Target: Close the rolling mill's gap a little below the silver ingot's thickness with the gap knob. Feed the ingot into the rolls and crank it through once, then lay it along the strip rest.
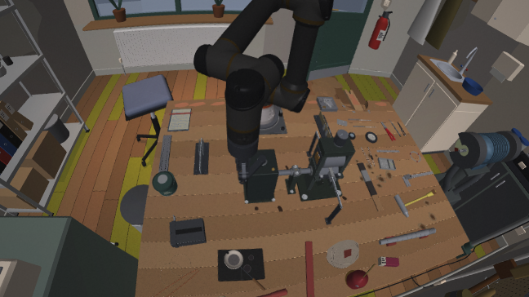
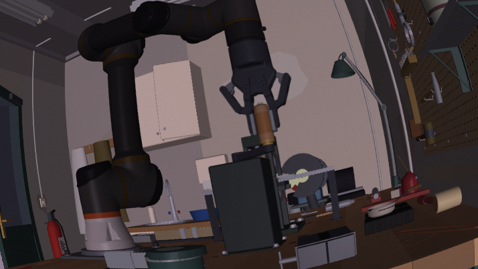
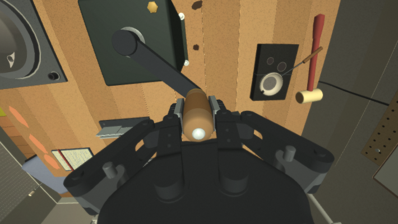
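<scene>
The brown wooden crank handle (image 3: 197, 112) (image 2: 263, 124) stands upright at the end of a dark crank arm (image 3: 165, 68), and my gripper (image 3: 196, 107) (image 2: 261, 117) is closed around it from above. The arm runs back to a hub on the dark gearbox (image 1: 260, 175) (image 3: 131, 39). A shaft links the gearbox to the rolling mill (image 1: 330, 163), whose gap knob (image 1: 341, 138) sits on top. A bright strip (image 1: 335, 188) lies at the mill's front; I cannot tell whether it is the ingot. The strip rest (image 1: 201, 156) lies left of the gearbox.
The gearbox (image 2: 246, 204) stands below and to one side of my gripper. A green tin (image 1: 164, 182), a dark tray (image 1: 187, 231) and a black pad with a dish (image 1: 240, 263) lie on the bench to the front-left. A mallet (image 3: 311, 70) lies near the bench edge.
</scene>
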### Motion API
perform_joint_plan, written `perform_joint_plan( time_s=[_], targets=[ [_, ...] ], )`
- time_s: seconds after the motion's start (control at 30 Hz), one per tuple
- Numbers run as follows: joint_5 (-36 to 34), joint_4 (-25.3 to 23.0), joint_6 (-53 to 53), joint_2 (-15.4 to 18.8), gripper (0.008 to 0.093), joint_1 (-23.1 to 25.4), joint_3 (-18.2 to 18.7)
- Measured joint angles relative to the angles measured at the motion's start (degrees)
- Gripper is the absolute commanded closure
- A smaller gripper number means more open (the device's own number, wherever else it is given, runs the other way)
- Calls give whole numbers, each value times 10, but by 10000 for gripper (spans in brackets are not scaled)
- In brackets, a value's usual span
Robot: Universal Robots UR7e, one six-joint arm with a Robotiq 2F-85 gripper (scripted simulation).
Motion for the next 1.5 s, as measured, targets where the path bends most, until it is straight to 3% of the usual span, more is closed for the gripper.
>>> perform_joint_plan(
  time_s=[0.27, 0.87, 1.5],
  targets=[
    [0, 0, 0, 0, 924, 0, 0],
    [0, 0, 0, 0, 574, 0, 0],
    [0, 0, 0, 0, 574, 0, 0]
  ],
)
